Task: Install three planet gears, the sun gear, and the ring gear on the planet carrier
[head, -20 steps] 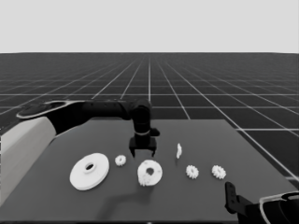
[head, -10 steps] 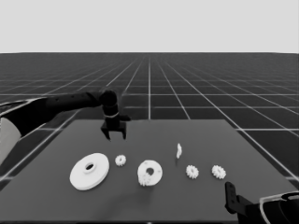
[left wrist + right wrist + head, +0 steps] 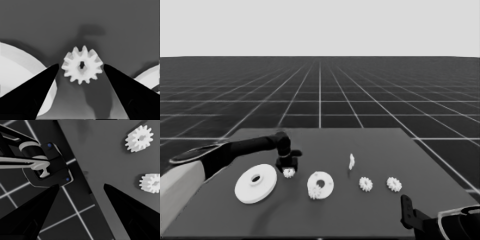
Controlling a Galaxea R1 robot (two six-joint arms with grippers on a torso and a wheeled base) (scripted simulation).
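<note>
Gear (image 3: pixel 82 68) between the larger round part (image 3: pixel 256 183) and the smaller round part (image 3: pixel 320 184) looks light and rigid, so you'd pinch across its toothed rim. Your left gripper (image 3: pixel 81 66) brackets it, fingers spread, not touching. Your right gripper (image 3: pixel 81 185) waits parked at the table's corner, also spread.

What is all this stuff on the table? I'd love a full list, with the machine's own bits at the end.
Larger round part: one, white, left part of the table.
Smaller round part: one, white, mid-table; one small gear at its near edge.
Other small gears: three, white; one between the round parts, under the left gripper; two to the right, side by side.
Thin white piece: one, upright, behind the right pair of gears.
Table: one, dark.
Left gripper: black, fingers open on either side of the gear, not touching it.
Right gripper: black, open, parked at the table's near right corner.
</note>
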